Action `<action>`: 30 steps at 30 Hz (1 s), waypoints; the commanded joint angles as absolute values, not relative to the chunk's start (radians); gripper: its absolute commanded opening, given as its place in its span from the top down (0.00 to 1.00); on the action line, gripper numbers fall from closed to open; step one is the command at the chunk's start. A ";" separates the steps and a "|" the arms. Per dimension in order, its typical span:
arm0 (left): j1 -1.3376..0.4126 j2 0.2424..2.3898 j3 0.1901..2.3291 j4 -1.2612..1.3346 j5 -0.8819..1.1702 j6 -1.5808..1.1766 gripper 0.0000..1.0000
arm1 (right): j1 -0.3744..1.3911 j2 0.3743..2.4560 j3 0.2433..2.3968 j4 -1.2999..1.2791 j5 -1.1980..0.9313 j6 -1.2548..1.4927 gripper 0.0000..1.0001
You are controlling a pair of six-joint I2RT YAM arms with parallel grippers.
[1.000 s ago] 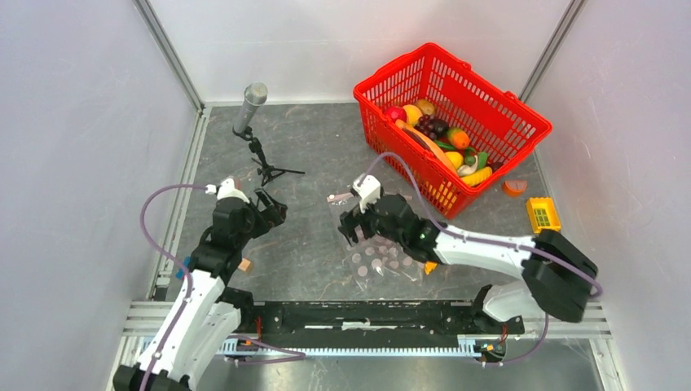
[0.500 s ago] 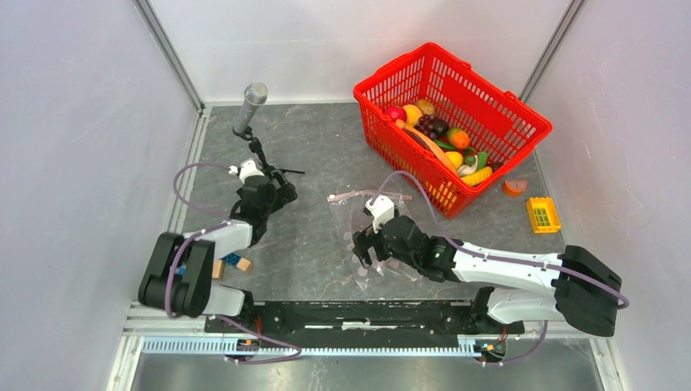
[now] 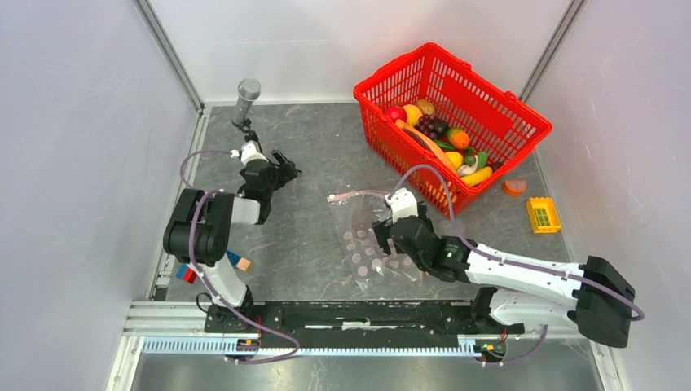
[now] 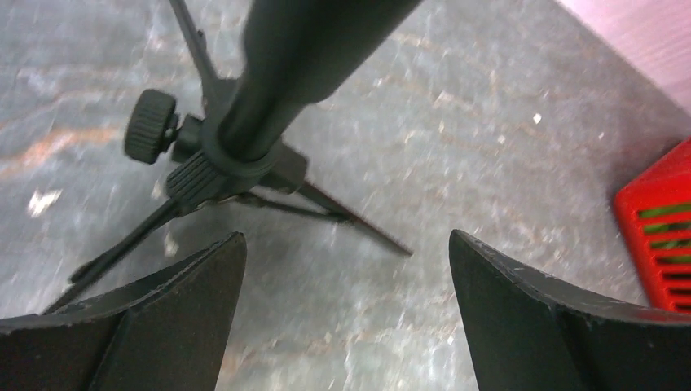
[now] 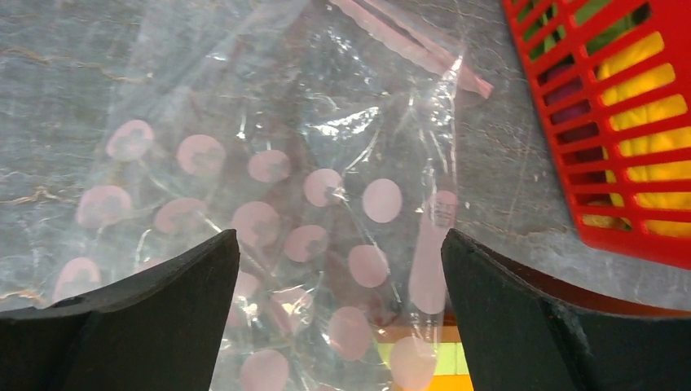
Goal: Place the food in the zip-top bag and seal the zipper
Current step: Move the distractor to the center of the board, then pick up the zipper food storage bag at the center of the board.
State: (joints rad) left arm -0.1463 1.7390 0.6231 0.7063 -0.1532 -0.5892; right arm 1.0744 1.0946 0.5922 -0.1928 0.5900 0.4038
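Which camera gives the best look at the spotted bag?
The right wrist view: the bag fills it, dots and zipper sharp. The top view shows it small and partly covered. The left wrist view misses it.

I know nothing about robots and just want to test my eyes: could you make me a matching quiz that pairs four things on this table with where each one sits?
Things:
1. zip-top bag
2. food
3. yellow block
4. tripod stand

Places:
A. inside the red basket
B. lying loose, right of the basket in the top view
C. just ahead of the open left gripper
D. flat beneath the open right gripper

Pairs: 1-D, 2-A, 3-B, 4-C
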 commanded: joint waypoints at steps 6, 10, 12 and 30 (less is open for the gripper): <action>-0.087 1.855 0.728 0.839 0.015 -0.657 0.00 | 0.899 1.166 0.554 -0.081 0.493 0.383 0.02; -0.087 1.822 0.665 0.884 0.057 -0.681 0.00 | 0.860 1.289 0.594 -0.065 0.524 0.398 0.07; -0.089 1.777 0.619 0.878 0.078 -0.700 0.00 | 0.860 1.317 0.582 -0.025 0.584 0.421 0.13; -0.219 0.972 0.257 0.397 0.254 -0.786 0.03 | 0.849 1.025 0.302 0.439 0.135 0.327 1.00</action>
